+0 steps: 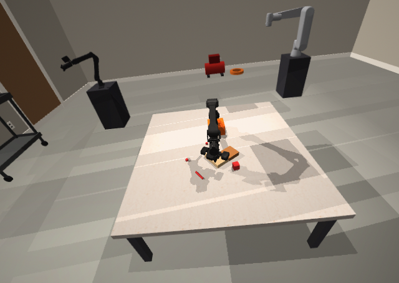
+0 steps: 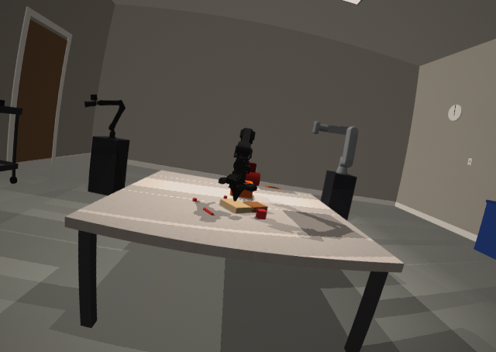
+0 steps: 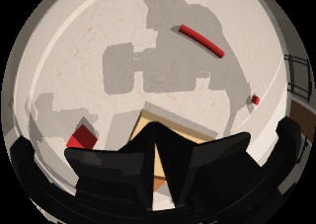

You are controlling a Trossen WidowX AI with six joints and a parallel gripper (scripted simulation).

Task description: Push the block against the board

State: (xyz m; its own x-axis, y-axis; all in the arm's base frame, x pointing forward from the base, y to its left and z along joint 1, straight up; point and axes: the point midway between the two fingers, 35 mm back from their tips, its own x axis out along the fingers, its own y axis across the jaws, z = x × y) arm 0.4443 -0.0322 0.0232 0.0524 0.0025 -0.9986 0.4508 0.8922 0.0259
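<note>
The light tan board [image 1: 219, 163] [image 2: 232, 205] [image 3: 158, 165] lies flat on the table. The orange-brown square block [image 1: 230, 152] [image 2: 256, 205] [image 3: 158, 185] lies flat at its right side in the top and exterior views, and no gap shows between them. Their near edges look about even in the top view, but the arm hides part of the join. My gripper [image 1: 215, 159] [image 2: 235, 199] [image 3: 153, 125] is shut and empty, with its tips over the board. I cannot tell whether they touch it.
A red cube [image 1: 235, 165] [image 2: 261, 213] [image 3: 81, 138] stands close to the block's near right side. A red stick [image 1: 199, 174] [image 2: 208, 211] [image 3: 201, 40] and a small red piece [image 1: 186, 159] [image 2: 194, 199] [image 3: 255, 100] lie left of the board. An orange box [image 1: 222, 127] is at the arm's base.
</note>
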